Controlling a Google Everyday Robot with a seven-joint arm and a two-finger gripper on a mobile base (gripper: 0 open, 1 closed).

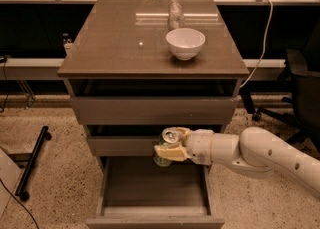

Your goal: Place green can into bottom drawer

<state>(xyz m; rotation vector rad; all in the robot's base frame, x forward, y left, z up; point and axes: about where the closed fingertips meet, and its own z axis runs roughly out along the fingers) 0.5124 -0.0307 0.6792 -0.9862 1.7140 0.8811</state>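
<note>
The green can (167, 147) is upright, its silver top and pull tab showing. My gripper (170, 145) is shut on it, reaching in from the right on a white arm. The can hangs in front of the middle drawer, just above the back part of the open bottom drawer (155, 207). That drawer is pulled out toward me and its flat grey floor is bare. The can's lower half is partly hidden by a finger.
A white bowl (185, 43) and a clear glass jar (175, 14) stand on the cabinet top (115, 43). A black chair (300, 88) stands at the right. A black bar on wheels (31, 162) lies on the floor at the left.
</note>
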